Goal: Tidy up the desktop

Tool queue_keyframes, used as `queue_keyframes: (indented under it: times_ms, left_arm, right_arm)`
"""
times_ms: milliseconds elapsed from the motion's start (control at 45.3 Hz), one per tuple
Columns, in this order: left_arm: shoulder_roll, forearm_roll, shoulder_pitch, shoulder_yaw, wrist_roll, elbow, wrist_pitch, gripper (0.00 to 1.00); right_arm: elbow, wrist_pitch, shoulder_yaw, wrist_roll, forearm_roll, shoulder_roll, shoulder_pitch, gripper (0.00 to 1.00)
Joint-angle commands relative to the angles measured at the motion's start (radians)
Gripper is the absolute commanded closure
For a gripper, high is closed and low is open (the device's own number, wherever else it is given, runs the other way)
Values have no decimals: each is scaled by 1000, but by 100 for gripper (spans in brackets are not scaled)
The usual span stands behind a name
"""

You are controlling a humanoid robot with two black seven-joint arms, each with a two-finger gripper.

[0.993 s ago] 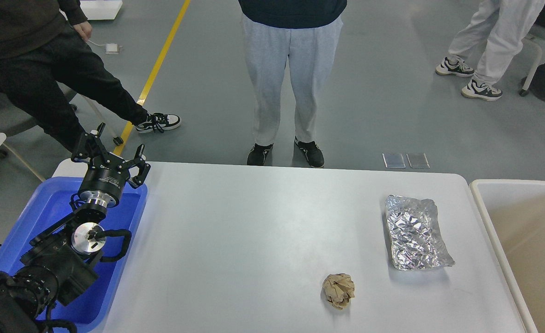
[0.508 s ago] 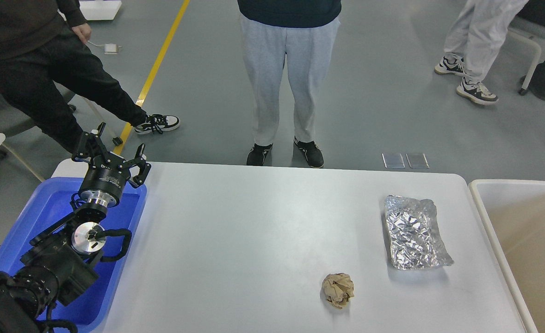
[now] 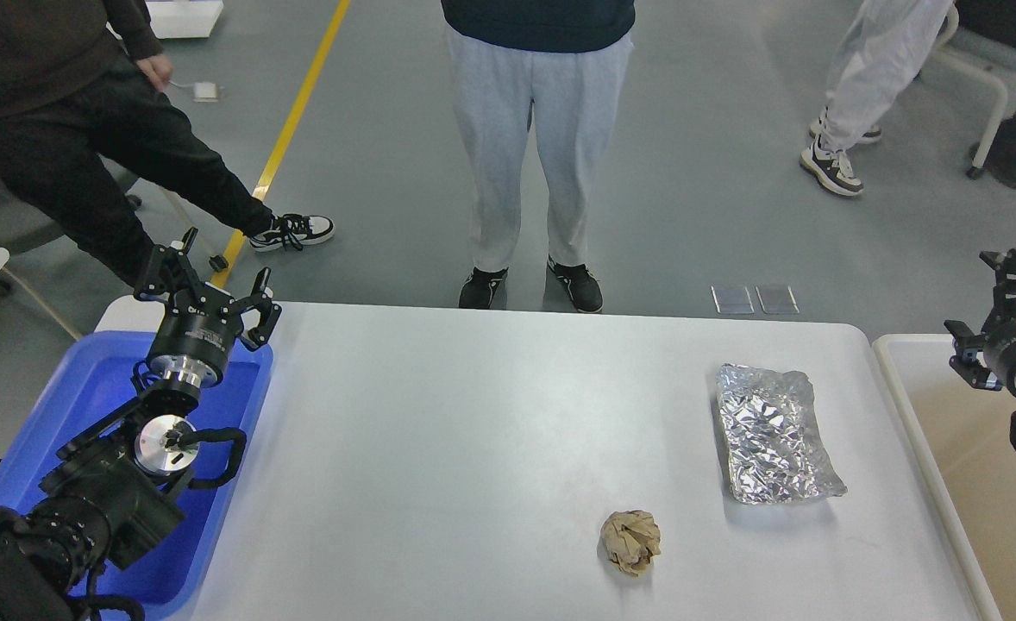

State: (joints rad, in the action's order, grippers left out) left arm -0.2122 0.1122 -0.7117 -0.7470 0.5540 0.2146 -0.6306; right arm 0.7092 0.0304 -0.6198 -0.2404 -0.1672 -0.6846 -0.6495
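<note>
The white desktop [image 3: 473,431] fills the middle of the head view. On it lie a crumpled brown paper ball [image 3: 630,542] near the front right and a crinkled foil tray [image 3: 775,433] further right. My left gripper [image 3: 210,280] is open and empty, held over the far edge of the blue tray [image 3: 85,388] at the desktop's left end. My right gripper [image 3: 991,310] is open and empty at the view's right edge, above the beige bin [image 3: 974,483] and right of the foil tray.
A person in grey trousers [image 3: 534,155] stands at the desktop's far edge. A person in black [image 3: 85,155] stands by the far left corner. Another person's legs and a chair are at the far right.
My right arm has come into view from the right edge, rising over the beige bin. My left arm has not moved. The person at the far right has shifted their feet.
</note>
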Motion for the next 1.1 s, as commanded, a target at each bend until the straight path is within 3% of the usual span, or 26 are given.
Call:
queue_keyframes:
  times_ms: [0,331,905,1015,1082]
  left_arm:
    - [1,0,0,0,0,0,0,0]
    - [1,0,0,0,0,0,-1,0]
    - [-1,0,1,0,0,-1,-1,0]
    - [-1,0,1,0,0,0,0,0]
    - [-1,0,1,0,0,0,-1,0]
  right_arm:
    - [449,22,-325,-28,-135,-26,175,0]
    - [483,183,-400,-51,-235,207,277,0]
    - [375,172,-337,-51,-219,226,229,0]
    - [363,177,-391,-56,-131,327,238,0]
    - [365,169,-416,-85,-69,353,249,0]
